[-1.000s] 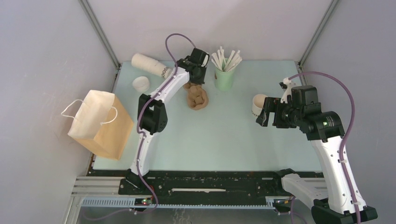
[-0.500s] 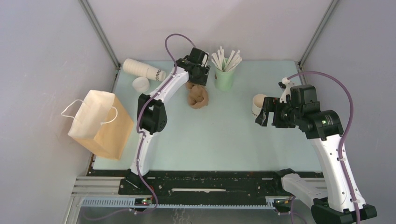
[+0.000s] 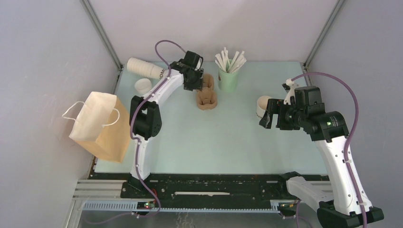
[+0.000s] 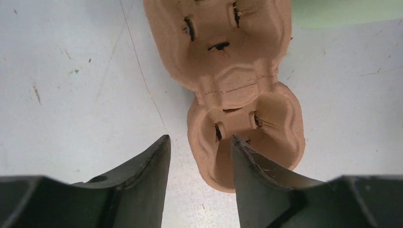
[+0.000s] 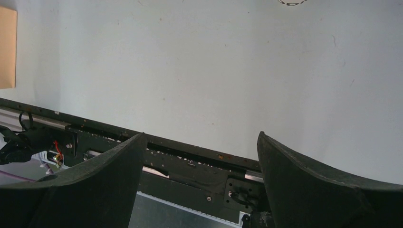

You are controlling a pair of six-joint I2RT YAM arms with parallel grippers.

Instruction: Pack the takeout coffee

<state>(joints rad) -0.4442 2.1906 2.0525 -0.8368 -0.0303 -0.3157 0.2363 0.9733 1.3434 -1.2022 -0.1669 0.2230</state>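
Parted to a moderate gap, the left gripper [image 4: 199,142] is held low over the table [image 4: 71,71]. In the left wrist view its two dark fingers [image 4: 147,175] are seen to straddle the side wall of a brown pulp cup carrier [image 4: 228,61]: one finger is set on the bare-table side, the other over the near well. A strip of table can be seen between the outer finger and the wall, so no clamping is shown. Whether the inner finger touches the pulp cannot be settled, since its tip hides the spot. A sliver of pale green is caught at the upper right of that view. The top view makes plain that this belongs to the green cup of white sticks [image 3: 228,78], which stands just right of the carrier in the upper middle of the frame.

The right gripper [image 5: 199,137] is spread wide. In the right wrist view only bare table and the dark rail [image 5: 190,156] are framed between its fingers, and an edge of the paper bag [image 5: 7,47] is shown at the upper left. The takeout cup [image 3: 263,105] is shown clearly only by the top view: it stands upright right of centre, just above the right gripper in the frame and outside its fingers. Its white lid [image 3: 142,85] lies at the upper left, well apart from the cup, beside the stack of nested cups [image 3: 145,68], which lies on its side.
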